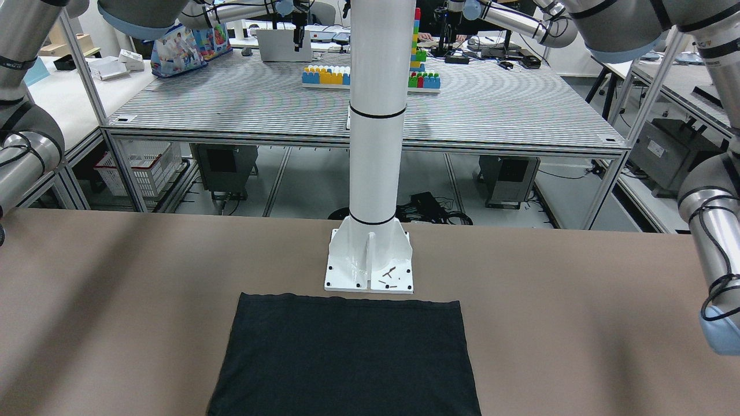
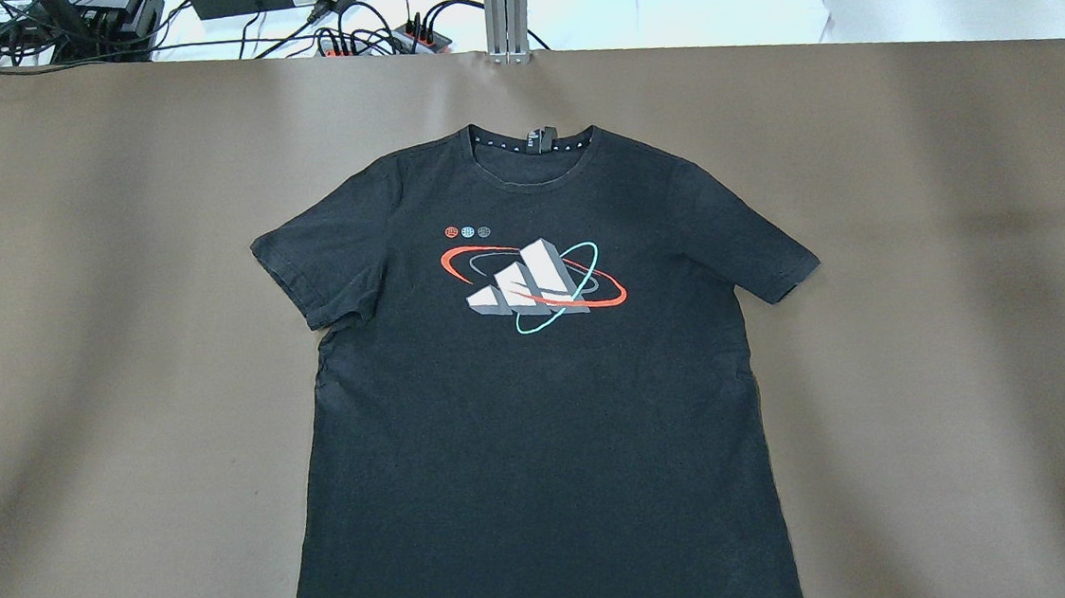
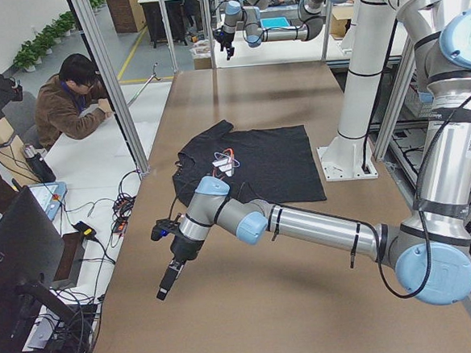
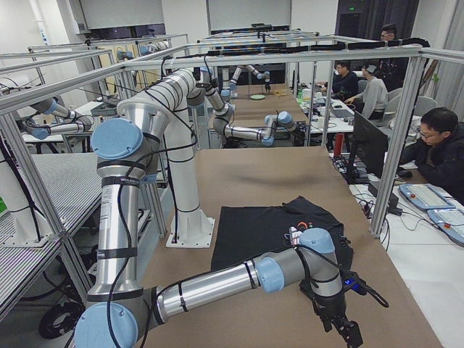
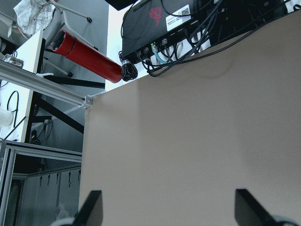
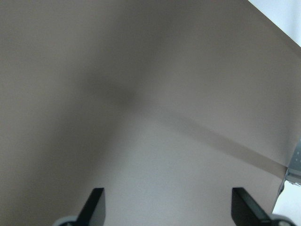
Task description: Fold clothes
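As far as I can judge, the folding is not yet begun. The black T-shirt [image 2: 533, 432] lies flat and face up on the brown table [image 2: 73, 373], opened to its full shape. Its bottom hem [image 1: 347, 299] is the part nearest to the robot, just beside the white base plate [image 1: 347, 280] of the pole, and I see no contact between them. Further out comes the body with the coloured print [image 2: 536, 284]. Then come the two short sleeves, one on the robot's left [image 2: 321, 273] and one on its right [image 2: 761, 248], both spread to the sides. Farthest is the collar [image 2: 530, 152], near the far edge of the table. No sleeve is turned in and no edge lies over another, so every fold is left to do.

Both pairs of jaws are away from the garment. The left jaws, at the end of the left arm [image 3: 320, 229], hang over bare table near its left end, well apart from the sleeve on that side. The wrist camera shows their fingers [image 5: 91, 207] spread wide, with only table between them. The right jaws, on the right arm [image 4: 217, 286], hang over bare table toward the right end, beyond the shirt's side. Their fingers [image 6: 96, 205] are equally spread and hold nothing. Neither arm shows in the overhead view, so I judge each must first come inward to reach the cloth.
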Tool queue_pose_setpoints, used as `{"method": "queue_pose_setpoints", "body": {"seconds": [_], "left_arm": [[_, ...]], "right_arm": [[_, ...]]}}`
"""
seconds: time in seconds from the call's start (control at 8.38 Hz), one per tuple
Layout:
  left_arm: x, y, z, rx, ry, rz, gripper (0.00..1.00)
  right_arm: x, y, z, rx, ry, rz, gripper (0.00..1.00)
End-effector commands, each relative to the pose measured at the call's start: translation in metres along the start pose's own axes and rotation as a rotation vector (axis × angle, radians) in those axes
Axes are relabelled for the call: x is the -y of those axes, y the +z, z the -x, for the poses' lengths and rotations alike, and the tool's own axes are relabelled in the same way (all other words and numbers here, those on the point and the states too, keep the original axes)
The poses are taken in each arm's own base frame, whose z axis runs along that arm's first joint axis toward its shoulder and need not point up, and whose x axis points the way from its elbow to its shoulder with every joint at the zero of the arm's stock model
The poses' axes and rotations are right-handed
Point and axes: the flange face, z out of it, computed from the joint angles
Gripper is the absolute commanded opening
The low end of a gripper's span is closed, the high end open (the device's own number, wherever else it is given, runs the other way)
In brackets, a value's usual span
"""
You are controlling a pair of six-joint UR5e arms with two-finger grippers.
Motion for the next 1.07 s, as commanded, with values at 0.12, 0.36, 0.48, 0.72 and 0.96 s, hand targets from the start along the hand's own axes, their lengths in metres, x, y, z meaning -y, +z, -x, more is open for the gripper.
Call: {"method": "queue_pose_setpoints", "body": {"seconds": [0.12, 0.36, 0.48, 0.72, 0.96], "left_arm": [[-0.009, 0.002, 0.001, -0.001, 0.005, 0.008, 1.00], [0.009, -0.006, -0.008, -0.015, -0.001, -0.015, 1.00], [0.025, -0.014, -0.036, -0.045, 0.010, -0.037, 1.00], [0.043, -0.033, -0.131, -0.145, -0.097, -0.054, 1.00], [0.070, -0.060, -0.211, -0.243, -0.206, -0.061, 1.00]], "right_arm": [[0.004, -0.003, -0.004, -0.054, 0.000, 0.003, 0.94], [0.004, 0.010, -0.006, -0.049, 0.054, 0.024, 0.94], [0.009, 0.017, -0.010, -0.050, 0.065, 0.028, 0.94], [0.042, 0.026, -0.017, -0.049, 0.101, -0.006, 0.94], [0.062, 0.061, -0.014, -0.035, 0.179, -0.106, 0.94]]}}
